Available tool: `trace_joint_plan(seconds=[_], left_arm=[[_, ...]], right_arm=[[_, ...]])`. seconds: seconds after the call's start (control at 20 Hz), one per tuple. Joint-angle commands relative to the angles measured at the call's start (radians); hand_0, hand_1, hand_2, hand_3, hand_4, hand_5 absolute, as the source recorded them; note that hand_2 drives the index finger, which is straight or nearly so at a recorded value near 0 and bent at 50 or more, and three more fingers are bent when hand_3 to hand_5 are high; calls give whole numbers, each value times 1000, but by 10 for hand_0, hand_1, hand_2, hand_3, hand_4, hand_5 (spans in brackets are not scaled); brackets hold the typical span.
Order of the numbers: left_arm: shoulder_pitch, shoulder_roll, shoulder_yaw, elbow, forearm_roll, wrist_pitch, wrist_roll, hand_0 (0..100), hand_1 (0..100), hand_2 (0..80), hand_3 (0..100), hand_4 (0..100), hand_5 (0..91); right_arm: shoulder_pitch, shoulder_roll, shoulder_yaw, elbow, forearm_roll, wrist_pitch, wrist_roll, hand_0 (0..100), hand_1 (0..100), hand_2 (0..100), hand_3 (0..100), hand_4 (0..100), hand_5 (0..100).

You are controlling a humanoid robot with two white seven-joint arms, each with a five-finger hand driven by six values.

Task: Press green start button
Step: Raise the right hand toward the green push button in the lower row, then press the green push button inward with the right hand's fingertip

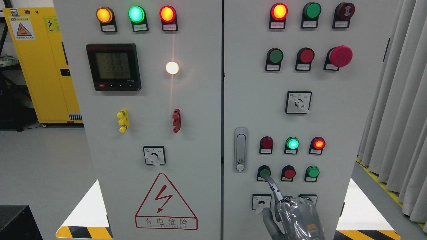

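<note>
Pressing: right hand has its index finger extended, tip touching the green start button, lower row, right door; other fingers curled, holding nothing. Warning triangle on the left door reads 有电危险. Button labels too small to read.

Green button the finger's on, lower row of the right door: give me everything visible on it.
The round green push button sits in a black collar with a small label plate under it, leftmost in the bottom row of three on the right door of the grey cabinet, just right of the silver door handle. It looks unlit and darker than the green button at the row's right end. The right hand has one extended finger touching its lower edge.
</note>
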Motion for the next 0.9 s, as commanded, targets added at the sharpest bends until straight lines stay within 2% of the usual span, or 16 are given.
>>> trace_joint_plan(seconds=[0.0,0.85], left_arm=[[0,1,-1,0,0,0,1,120,556,0,0,0,0],[0,1,0,0,0,0,-1,120,556,0,0,0,0]], right_arm=[[-7,12,16,44,-5,2,-1,713,874,0,942,940,1000],[-26,12,0,56,-10,2,6,710,862,0,942,950,1000]])
